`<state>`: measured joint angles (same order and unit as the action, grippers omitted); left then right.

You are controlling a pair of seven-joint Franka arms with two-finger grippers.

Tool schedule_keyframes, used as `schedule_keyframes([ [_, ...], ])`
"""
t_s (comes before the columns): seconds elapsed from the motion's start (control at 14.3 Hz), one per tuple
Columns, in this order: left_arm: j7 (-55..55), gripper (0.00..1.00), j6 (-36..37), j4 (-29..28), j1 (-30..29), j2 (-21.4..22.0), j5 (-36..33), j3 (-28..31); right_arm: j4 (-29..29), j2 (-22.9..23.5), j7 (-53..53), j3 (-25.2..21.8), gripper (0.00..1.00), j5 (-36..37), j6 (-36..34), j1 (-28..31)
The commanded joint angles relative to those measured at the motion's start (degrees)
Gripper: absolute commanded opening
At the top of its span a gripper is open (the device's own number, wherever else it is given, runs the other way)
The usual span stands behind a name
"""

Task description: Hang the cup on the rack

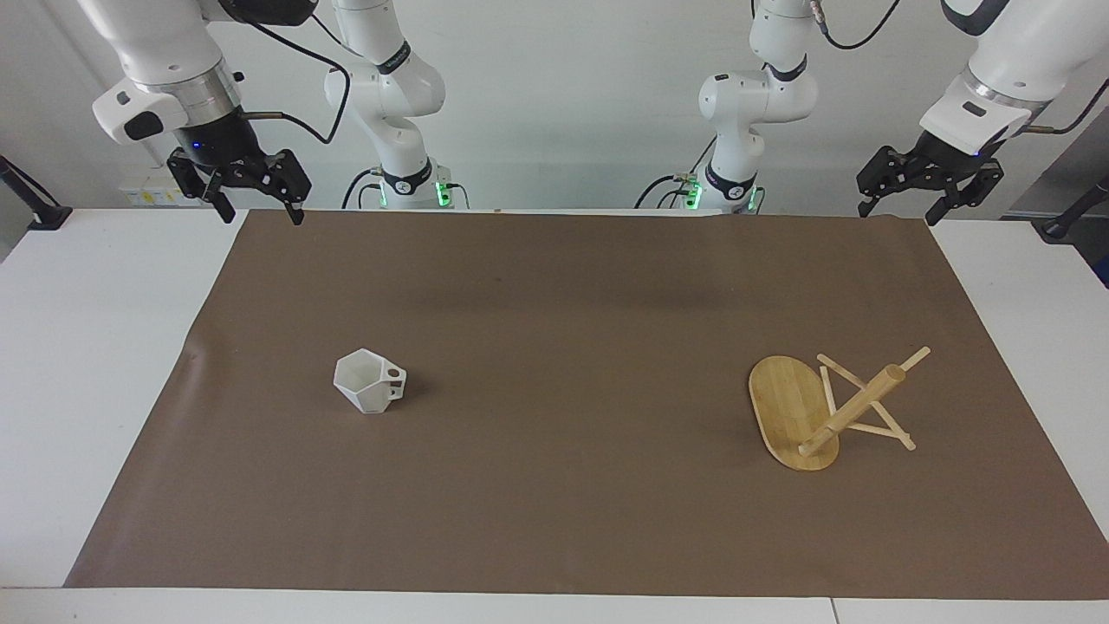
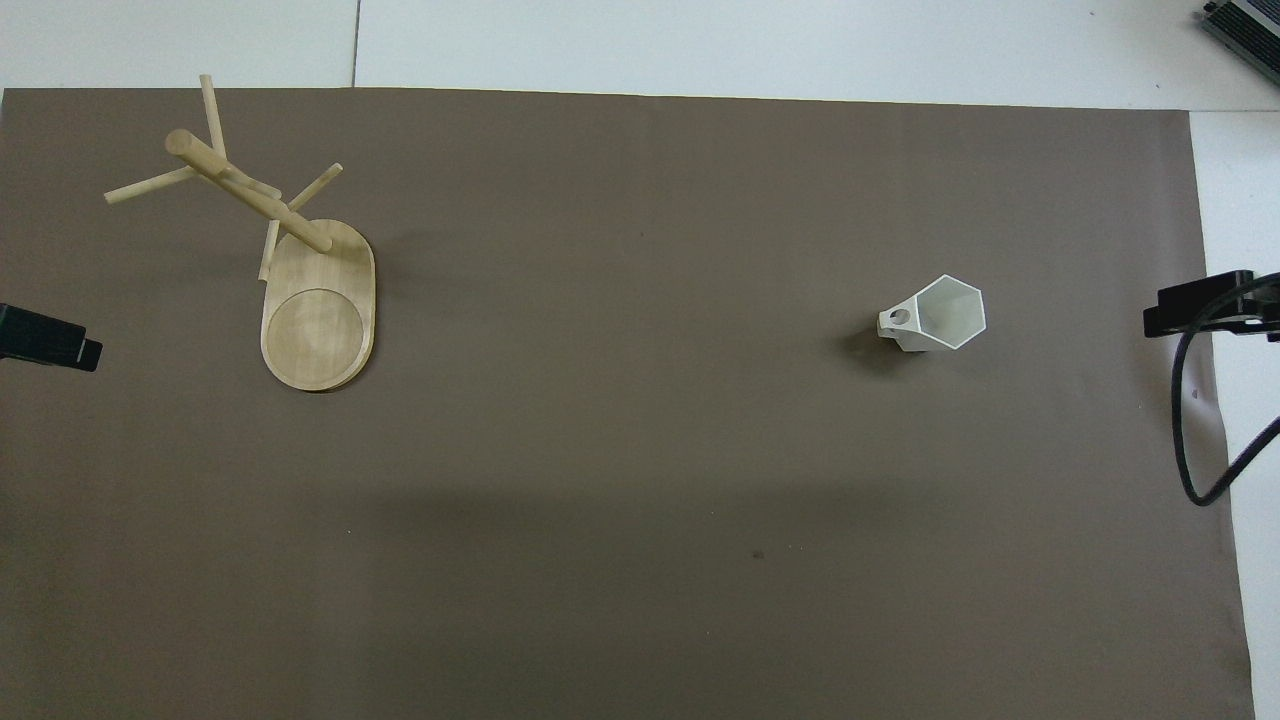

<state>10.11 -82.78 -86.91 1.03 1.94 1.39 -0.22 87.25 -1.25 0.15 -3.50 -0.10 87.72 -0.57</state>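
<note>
No lettering, label, brand mark or number reads legibly anywhere in either view. The black bands around the arm joints carry pale markings, but they are too small to make out.
</note>
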Motion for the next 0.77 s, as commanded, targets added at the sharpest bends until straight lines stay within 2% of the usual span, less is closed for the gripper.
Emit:
schedule_keyframes([
  [0.0,0.6,1.00,-0.8,-0.9,0.0,0.8,0.5,0.0,0.2,-0.5,1.0,0.2,1.00,-1.0,-0.4,0.7],
  [0.7,0.5,1.00,-0.5,-0.9,-0.1,0.8,0.5,0.0,1.0,-0.9,1.2,0.1,1.00,-1.0,-0.4,0.7],
])
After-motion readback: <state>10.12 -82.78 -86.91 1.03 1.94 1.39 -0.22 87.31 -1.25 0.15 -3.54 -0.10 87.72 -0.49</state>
